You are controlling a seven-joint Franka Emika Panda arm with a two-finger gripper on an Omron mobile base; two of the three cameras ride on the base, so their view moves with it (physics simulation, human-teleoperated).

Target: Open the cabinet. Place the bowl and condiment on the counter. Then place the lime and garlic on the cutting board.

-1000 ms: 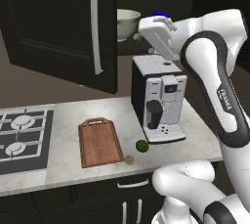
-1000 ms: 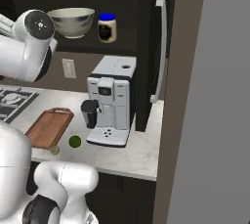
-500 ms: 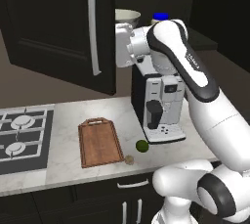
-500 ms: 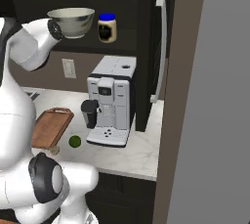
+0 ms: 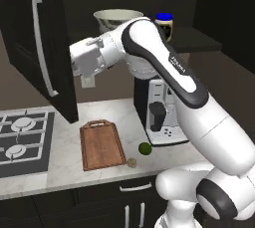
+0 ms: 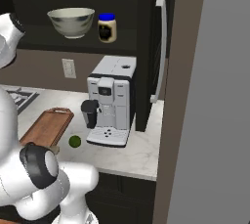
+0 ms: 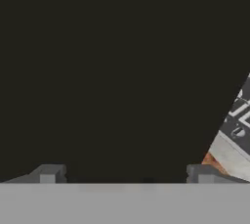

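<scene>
Close against the open cabinet door (image 5: 45, 48), the claw (image 7: 127, 174) stands spread and empty; the arm reaches left, elbow high. Bowl (image 6: 72, 21) and condiment jar (image 6: 107, 27) sit shelved; lime (image 5: 144, 148) and garlic (image 5: 131, 162) lie on the tabletop (image 5: 64, 167) right of the cutting board (image 5: 102, 145).

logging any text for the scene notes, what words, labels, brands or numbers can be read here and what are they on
"FRANKA": probably, white lettering along the arm link's black band in the left base view; small and slanted, so not certain.
Condiment jar: pale label, too blurred to read.
Coffee machine: dark panel and buttons, no legible text.
Bowl: faint markings, no words.
</scene>
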